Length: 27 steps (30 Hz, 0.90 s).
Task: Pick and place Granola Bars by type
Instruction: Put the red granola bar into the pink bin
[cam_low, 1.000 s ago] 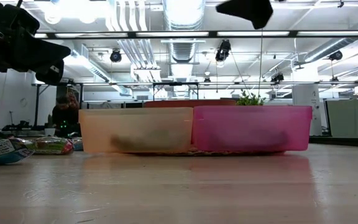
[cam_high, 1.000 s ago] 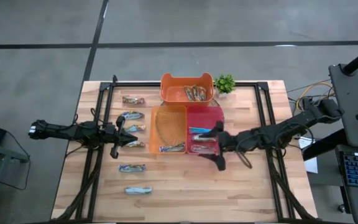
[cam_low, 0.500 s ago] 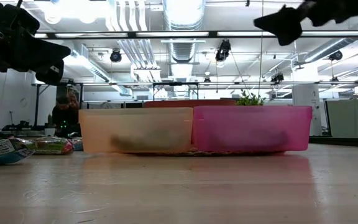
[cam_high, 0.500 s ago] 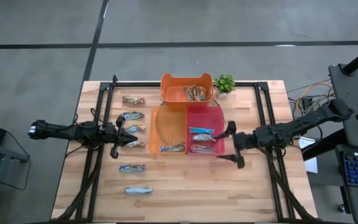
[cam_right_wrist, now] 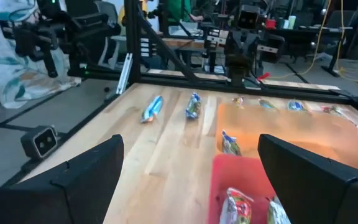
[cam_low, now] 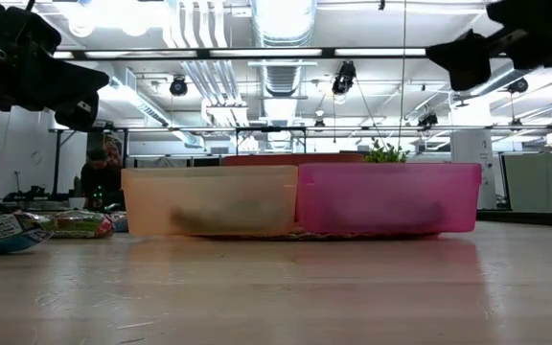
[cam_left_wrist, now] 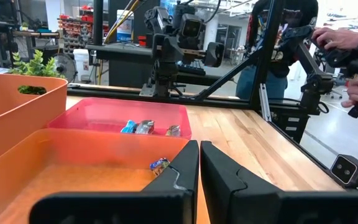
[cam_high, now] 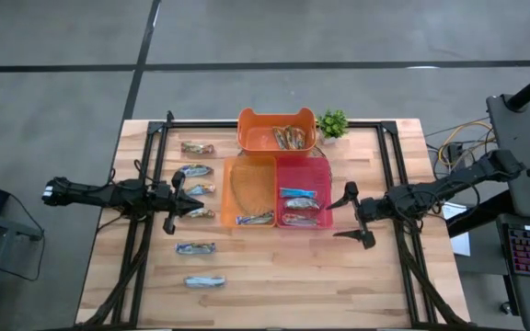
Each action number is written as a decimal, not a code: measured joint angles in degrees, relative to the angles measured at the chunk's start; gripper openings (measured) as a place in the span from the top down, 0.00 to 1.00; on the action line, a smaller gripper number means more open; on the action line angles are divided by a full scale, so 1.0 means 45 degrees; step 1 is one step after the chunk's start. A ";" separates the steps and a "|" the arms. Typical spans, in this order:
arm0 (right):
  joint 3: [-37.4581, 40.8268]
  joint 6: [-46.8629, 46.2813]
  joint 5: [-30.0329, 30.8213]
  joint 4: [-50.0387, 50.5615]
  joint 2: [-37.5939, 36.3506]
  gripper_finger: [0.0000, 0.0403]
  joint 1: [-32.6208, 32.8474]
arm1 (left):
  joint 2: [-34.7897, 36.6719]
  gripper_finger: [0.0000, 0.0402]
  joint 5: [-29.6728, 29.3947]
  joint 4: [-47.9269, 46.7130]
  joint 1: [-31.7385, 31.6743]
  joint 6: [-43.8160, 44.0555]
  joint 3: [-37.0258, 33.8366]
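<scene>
Wooden table carries three bins: a pale orange one beside a pink one, a deeper orange one behind them. Loose bars lie left of the bins (others already sit inside each bin). Left gripper hovers over the loose bars, fingers together. Right gripper hangs just right of the pink bin, spread wide and empty.

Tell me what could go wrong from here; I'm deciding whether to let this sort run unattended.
Six bars lie loose on the table; the shut left gripper hovers amid them and could nudge some if it descends unopened. The pink bin already holds bars, and the open right gripper sits just beside its wall, so a low reach might shove it.
</scene>
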State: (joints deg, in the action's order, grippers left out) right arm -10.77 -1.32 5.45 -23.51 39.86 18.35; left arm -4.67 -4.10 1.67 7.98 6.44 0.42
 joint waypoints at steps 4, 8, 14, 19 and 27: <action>0.0399 0.0003 -0.0018 0.0031 -0.0540 0.11 -0.0330 | 0.0000 1.00 0.0005 0.0000 -0.0003 0.0000 -0.0003; 0.0825 0.0003 -0.0014 0.0005 -0.1150 0.11 -0.0804 | 0.0001 1.00 0.0001 0.0000 -0.0003 0.0000 -0.0001; 0.1476 0.0160 -0.0178 0.0038 -0.1824 0.11 -0.0934 | 0.0000 1.00 0.0000 0.0000 -0.0003 0.0000 -0.0002; 0.2156 0.0002 -0.0191 0.0099 -0.2713 0.11 -0.0964 | 0.0000 1.00 0.0000 0.0000 -0.0003 0.0000 0.0000; 0.2279 -0.0022 -0.0181 0.1734 -0.3927 0.11 -0.1801 | 0.0003 1.00 0.0000 0.0000 0.0000 0.0000 0.0002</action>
State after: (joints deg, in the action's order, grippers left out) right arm -0.51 -1.42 4.64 -15.71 22.19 10.25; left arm -4.65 -4.10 1.67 7.98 6.44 0.43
